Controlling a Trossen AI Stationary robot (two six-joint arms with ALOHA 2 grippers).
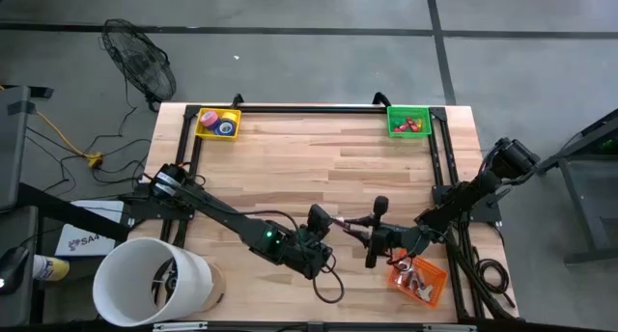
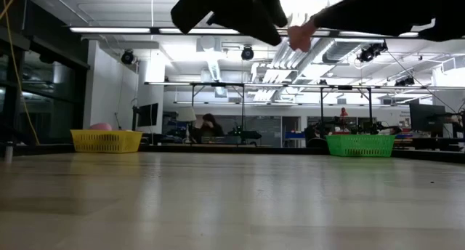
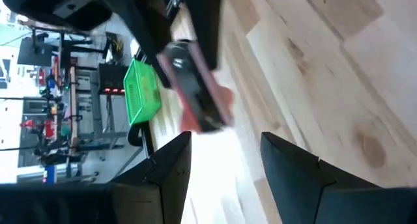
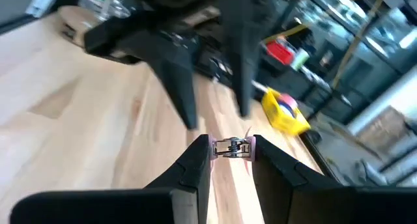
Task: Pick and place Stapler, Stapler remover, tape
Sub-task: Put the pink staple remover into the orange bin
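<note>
Pinched closest to your right wrist camera is the stapler remover (image 4: 231, 147): small, pink-sided, with a shiny metal middle. The right hand (image 4: 231, 154) is closed narrowly on it, one dark finger against each side. From the left wrist it reads as a pink and black piece (image 3: 197, 87) hanging from those fingers, clear of the wood. In your overhead view it sits near the middle of the desk (image 1: 290, 168), held in the air.

Just beside it at 9 o'clock, the left hand (image 3: 225, 165) stands partly open with nothing between its fingers, which point toward the remover.

Farther out you have an orange tray (image 1: 430, 291) at 5 o'clock with small items in it, a green tray (image 1: 407, 131) at 1 o'clock, and a yellow tray (image 1: 205, 131) at 11 o'clock holding rolls of tape (image 1: 226, 125).
</note>
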